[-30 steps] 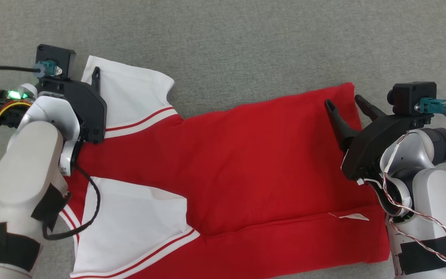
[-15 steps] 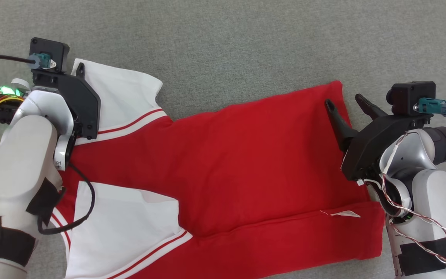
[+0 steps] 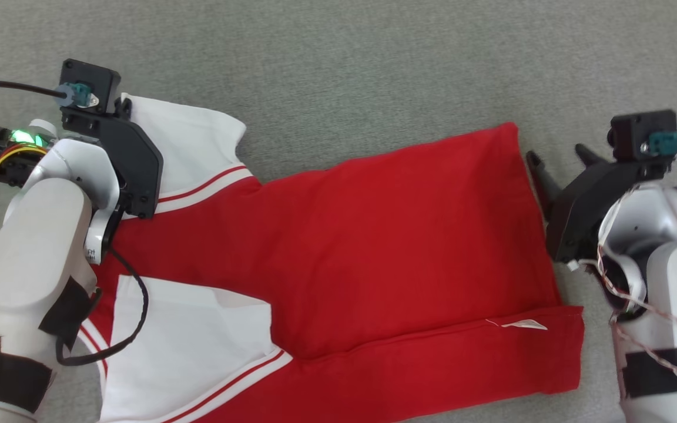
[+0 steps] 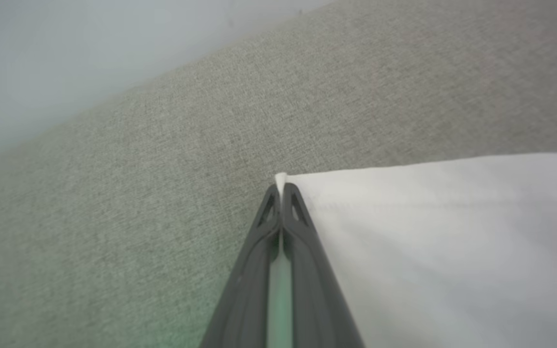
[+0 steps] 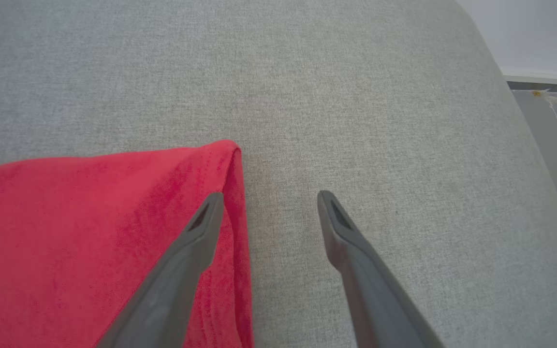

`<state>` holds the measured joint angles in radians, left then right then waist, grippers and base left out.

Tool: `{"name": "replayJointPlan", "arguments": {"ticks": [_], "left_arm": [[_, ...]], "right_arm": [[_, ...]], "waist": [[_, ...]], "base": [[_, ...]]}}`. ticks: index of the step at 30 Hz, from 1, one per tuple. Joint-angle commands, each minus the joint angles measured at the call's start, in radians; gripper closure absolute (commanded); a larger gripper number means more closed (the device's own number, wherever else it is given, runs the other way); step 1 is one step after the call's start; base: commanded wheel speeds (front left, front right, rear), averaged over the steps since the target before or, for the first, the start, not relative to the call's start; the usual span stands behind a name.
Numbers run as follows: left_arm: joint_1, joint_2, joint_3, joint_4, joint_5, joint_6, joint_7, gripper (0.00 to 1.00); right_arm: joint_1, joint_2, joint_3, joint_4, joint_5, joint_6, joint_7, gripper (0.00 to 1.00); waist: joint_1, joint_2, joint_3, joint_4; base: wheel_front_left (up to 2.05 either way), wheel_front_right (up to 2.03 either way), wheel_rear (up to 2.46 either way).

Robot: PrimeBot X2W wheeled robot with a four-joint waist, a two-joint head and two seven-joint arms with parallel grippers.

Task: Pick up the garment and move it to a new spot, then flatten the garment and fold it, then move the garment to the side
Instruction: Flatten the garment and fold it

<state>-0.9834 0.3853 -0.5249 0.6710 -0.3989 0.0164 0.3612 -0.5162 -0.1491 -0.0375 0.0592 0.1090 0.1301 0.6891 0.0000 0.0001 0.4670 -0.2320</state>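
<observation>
Across the grey padded surface (image 3: pixel 374 59) the red-and-white garment (image 3: pixel 374 247) stretches left to right. The left gripper (image 4: pixel 281 187) is pinched tight on its white sleeve corner (image 4: pixel 336 193). The right gripper (image 5: pixel 270 195), wide apart and holding nothing, straddles the red hem corner (image 5: pixel 227 154) nearest the surface's right edge.

You see the garment (image 3: pixel 374 235), a red shirt with white sleeves trimmed in red stripes, spread flat on the grey fabric surface (image 3: pixel 374 70). Its sleeves lie toward the robot's left, its hem toward the right.
</observation>
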Motion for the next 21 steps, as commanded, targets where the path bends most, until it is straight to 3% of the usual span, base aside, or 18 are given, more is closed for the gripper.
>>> {"name": "replayJointPlan", "arguments": {"ticks": [1, 15, 21], "left_arm": [[0.030, 0.010, -0.007, -0.003, 0.001, -0.005, 0.011, 1.00], [0.030, 0.020, 0.015, -0.049, -0.043, -0.004, -0.014, 1.00], [0.024, 0.009, 0.006, -0.038, -0.046, -0.003, -0.022, 1.00]], "right_arm": [[-0.032, -0.008, -0.006, 0.011, -0.025, 0.002, 0.018, 0.00], [-0.186, -0.020, 0.001, 0.197, -0.093, 0.002, 0.074, 0.00], [-0.215, -0.037, 0.022, 0.257, -0.072, 0.002, 0.083, 0.08]], "waist": [[0.0000, -0.0001, -0.003, 0.016], [0.0000, -0.0001, 0.018, 0.053], [0.0000, -0.0001, 0.021, 0.061]], "base": [[0.00, 0.00, 0.00], [0.00, 0.00, 0.00], [0.00, 0.00, 0.00]]}}
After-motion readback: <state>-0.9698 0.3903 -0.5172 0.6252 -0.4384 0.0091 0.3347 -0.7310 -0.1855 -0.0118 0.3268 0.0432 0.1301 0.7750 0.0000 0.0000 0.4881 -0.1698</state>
